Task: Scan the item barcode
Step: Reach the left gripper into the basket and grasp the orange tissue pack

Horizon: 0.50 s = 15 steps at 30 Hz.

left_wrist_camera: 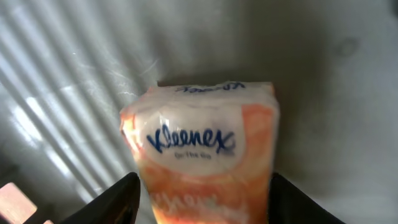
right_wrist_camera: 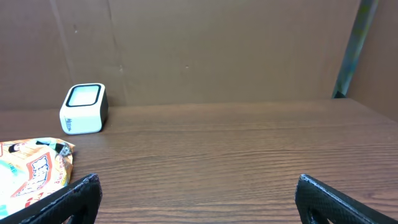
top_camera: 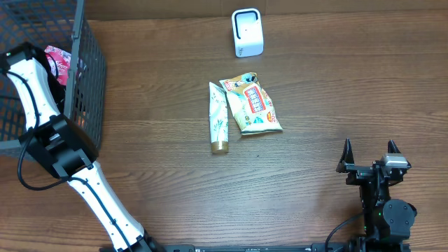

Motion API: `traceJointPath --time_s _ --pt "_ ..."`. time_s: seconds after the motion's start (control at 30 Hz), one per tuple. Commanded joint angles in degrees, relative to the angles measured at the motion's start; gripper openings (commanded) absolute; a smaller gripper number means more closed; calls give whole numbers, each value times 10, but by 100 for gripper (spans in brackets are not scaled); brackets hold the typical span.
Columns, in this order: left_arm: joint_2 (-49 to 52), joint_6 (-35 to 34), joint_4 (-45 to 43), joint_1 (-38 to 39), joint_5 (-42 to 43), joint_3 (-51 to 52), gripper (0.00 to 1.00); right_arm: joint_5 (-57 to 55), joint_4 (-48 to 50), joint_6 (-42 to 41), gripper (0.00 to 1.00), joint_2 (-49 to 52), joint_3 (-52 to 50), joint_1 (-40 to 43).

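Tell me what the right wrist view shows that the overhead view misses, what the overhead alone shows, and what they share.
Only the right wrist view: the brown backdrop board behind the table and a metal post at its right edge.
Only the overhead view: the tube lying beside the snack packet, the mesh basket at the left, and the left arm reaching into it.
Both: the white scanner, the snack packet, the wooden table and the right fingers, open and holding nothing.
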<state>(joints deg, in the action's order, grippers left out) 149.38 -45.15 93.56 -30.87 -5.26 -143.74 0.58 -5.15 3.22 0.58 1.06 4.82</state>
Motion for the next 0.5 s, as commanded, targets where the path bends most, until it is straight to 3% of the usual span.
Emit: traceJointPath --time_s 0.0,0.07,0.1,0.17,0.33,0.47 --pt "11 0 -8 -3 -11 33 57 -5 3 2 100 -4 -6 -3" --pt "10 6 -9 -5 -18 34 43 -5 3 2 100 -4 -6 -3" --pt "9 6 -8 -6 -23 31 24 -5 3 2 100 -4 -6 -3" --pt "9 14 -5 -9 -22 22 4 -5 3 2 100 -4 -6 -3" --pt "6 21 33 -22 -12 -70 4 -5 3 2 100 -4 -6 -3" --pt "-29 49 33 -25 57 -171 4 -5 3 2 100 -4 -6 -3"
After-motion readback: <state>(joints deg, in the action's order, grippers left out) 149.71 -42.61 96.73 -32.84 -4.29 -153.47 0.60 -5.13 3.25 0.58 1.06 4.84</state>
